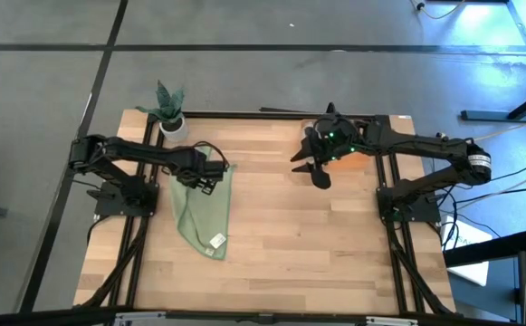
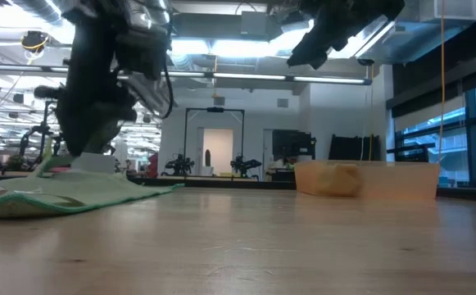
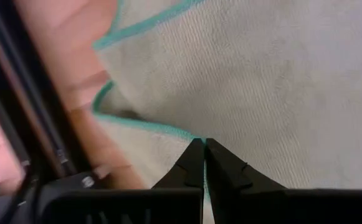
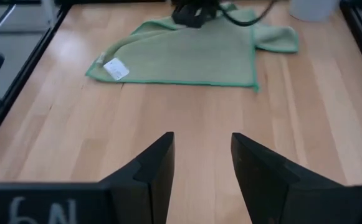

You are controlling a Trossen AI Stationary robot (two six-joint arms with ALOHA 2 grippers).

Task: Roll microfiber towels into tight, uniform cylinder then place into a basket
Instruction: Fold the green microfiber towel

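High view: one light green towel [image 1: 204, 210] lies on the left half of the wooden table [image 1: 299, 254], with its single white tag [image 1: 216, 241] near the towel's front end. The left gripper [image 1: 210, 179] sits at the towel's far edge, its two fingers pressed together on the teal-stitched hem (the left wrist view shows the tips meeting right on that edge, cloth pinched between them). The right gripper [image 1: 317, 163] hangs above the table's far right part, over the orange basket [image 1: 358, 149], most of which the arm hides; its two fingers [image 4: 152, 168] stand apart with bare wood showing between them, holding nothing. In the low view the basket [image 2: 367, 180] rests on the table at the right, one pale, blurred shape inside it. One small white plant pot [image 1: 172, 125] stands at the far left corner, just beyond the towel.
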